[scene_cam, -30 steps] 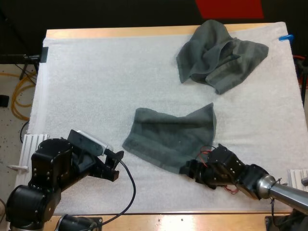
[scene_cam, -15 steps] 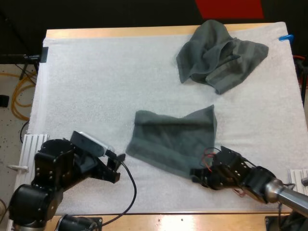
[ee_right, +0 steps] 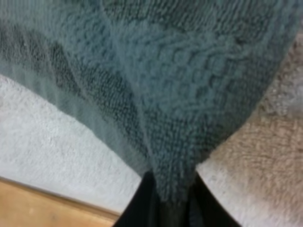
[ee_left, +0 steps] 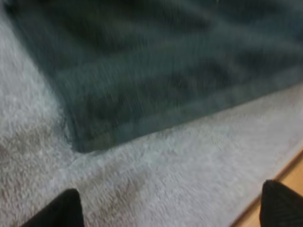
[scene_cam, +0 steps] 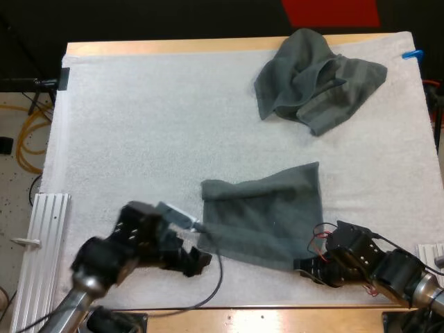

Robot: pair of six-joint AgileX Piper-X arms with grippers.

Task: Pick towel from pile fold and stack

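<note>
On your white mat [scene_cam: 125, 125], the crumpled towel [scene_cam: 316, 83] sits unmoved far right. The spread towel [scene_cam: 267, 215] has slid rightward (flatter now). Your right gripper [scene_cam: 304, 264] has closed on its near right corner; your left gripper [scene_cam: 198, 260], fingers apart, has swung to its near left corner.

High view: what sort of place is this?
Likely a robotics lab bench: a wooden table with a white mat, a left arm and right arm over it, a flat towel and a crumpled towel as props.
</note>
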